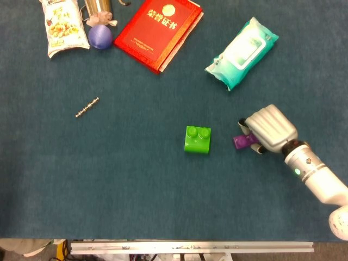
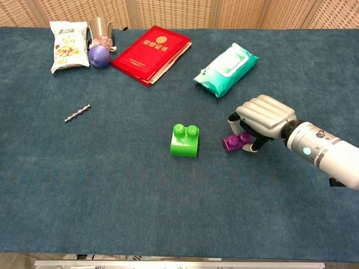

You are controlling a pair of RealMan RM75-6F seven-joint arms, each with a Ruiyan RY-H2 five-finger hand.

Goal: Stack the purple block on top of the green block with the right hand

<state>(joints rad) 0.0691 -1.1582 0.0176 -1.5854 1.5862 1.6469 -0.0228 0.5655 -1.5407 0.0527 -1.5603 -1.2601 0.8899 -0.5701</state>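
Right robot hand (image 2: 262, 117) curling over the purple block (image 2: 233, 142), apparently gripping it on the surface (image 2: 112, 185), green block (image 2: 185, 140) sitting just beyond its fingertips

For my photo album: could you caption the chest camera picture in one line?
The robot's right hand closes over a purple block lying beside a green block on the blue table.
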